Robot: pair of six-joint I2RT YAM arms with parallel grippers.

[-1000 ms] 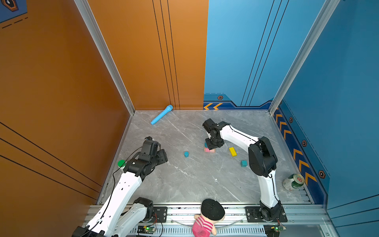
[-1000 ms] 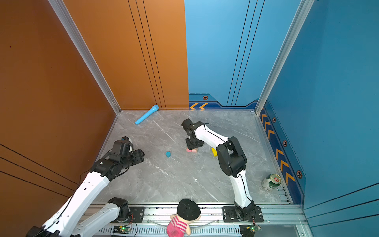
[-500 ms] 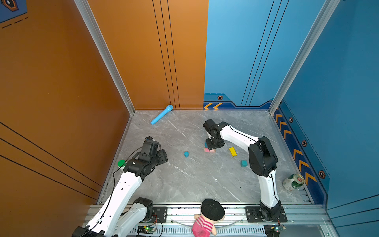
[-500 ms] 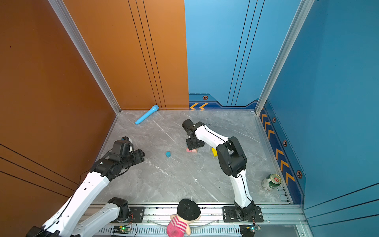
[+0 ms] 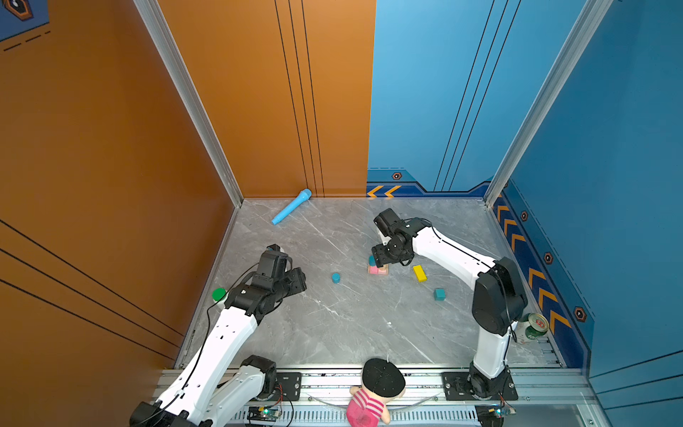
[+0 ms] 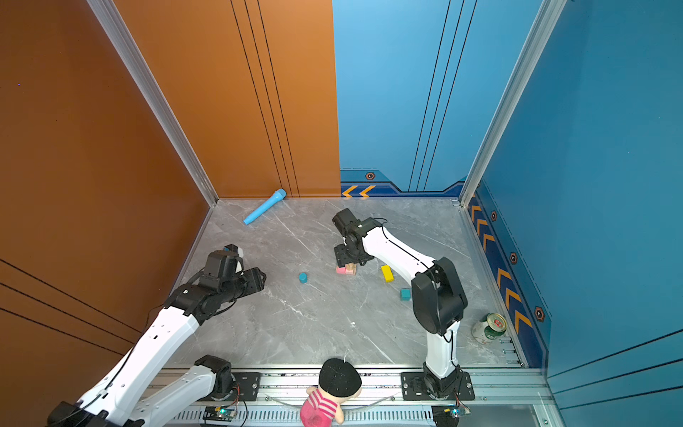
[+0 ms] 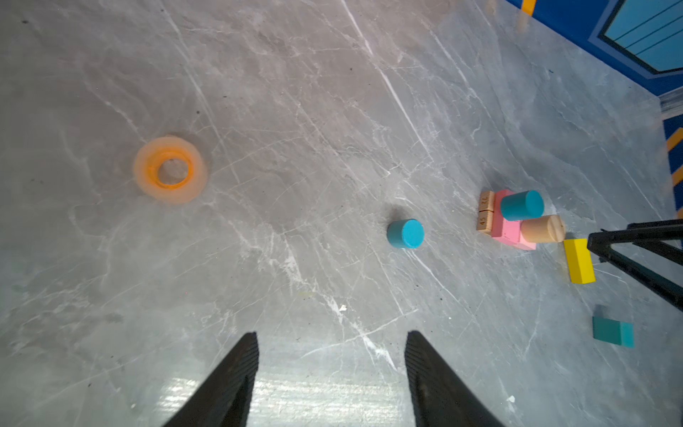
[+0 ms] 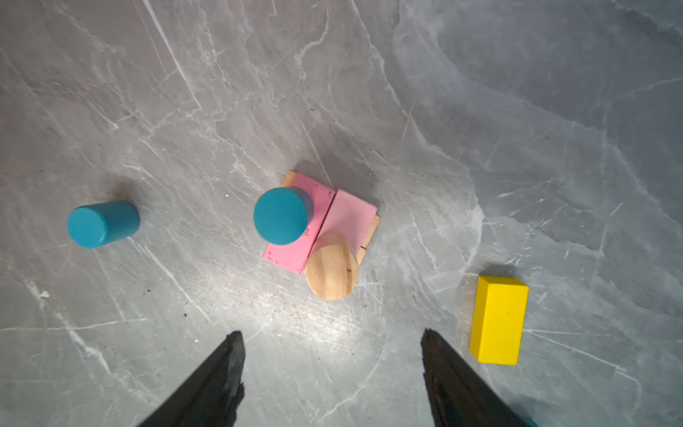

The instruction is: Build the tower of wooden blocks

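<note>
Reaching over the tower (image 8: 347, 218), the right arm (image 5: 447, 251) points its right claw (image 8: 331, 332) downward, released and empty; the left claw (image 7: 331, 333) hangs spread, empty, over the bench's (image 5: 351, 325) left.

1. Stood mid-frame: tower (image 5: 377, 267), pink bars (image 8: 351, 216) over tan bars (image 7: 485, 214), blue cylinder (image 8: 281, 216) and tan cylinder (image 8: 332, 270) upright on top.
2. Stood left of it: loose blue cylinder (image 5: 335, 277).
3. Lay right: yellow bar (image 5: 419, 273); lower right, teal cube (image 5: 439, 294).

Blurred orange ring (image 7: 144, 173) (edges smeared)
</note>
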